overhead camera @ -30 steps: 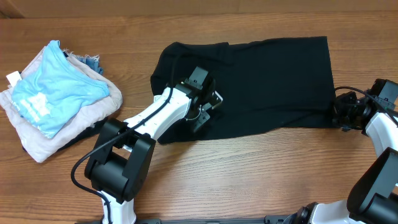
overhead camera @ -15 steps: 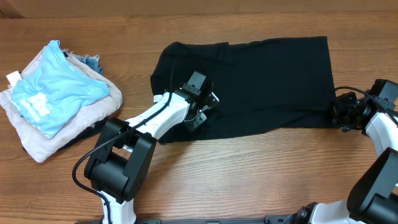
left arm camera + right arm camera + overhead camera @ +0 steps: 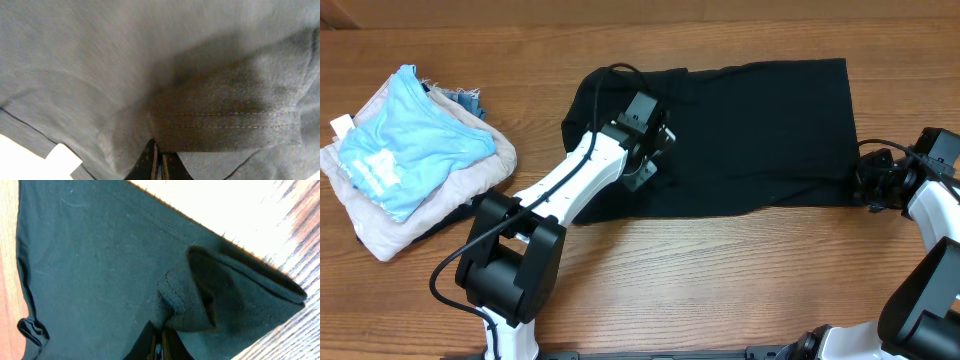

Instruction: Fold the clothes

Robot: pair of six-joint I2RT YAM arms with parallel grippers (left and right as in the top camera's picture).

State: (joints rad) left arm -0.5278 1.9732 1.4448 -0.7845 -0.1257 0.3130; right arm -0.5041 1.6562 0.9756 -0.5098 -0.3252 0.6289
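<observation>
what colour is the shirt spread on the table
The shirt is plain black; overhead view shows it best.

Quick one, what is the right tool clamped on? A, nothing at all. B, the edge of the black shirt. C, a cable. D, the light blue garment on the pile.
B: the right wrist view shows the right tool shut on a bunched, stitched hem of the black shirt.

Matt, soft thin cloth with stitched hem: black shirt [image 3: 750, 130]. Smooth grained wood: table [image 3: 740, 290]. Smooth white plastic: left arm [image 3: 570, 180].
</observation>
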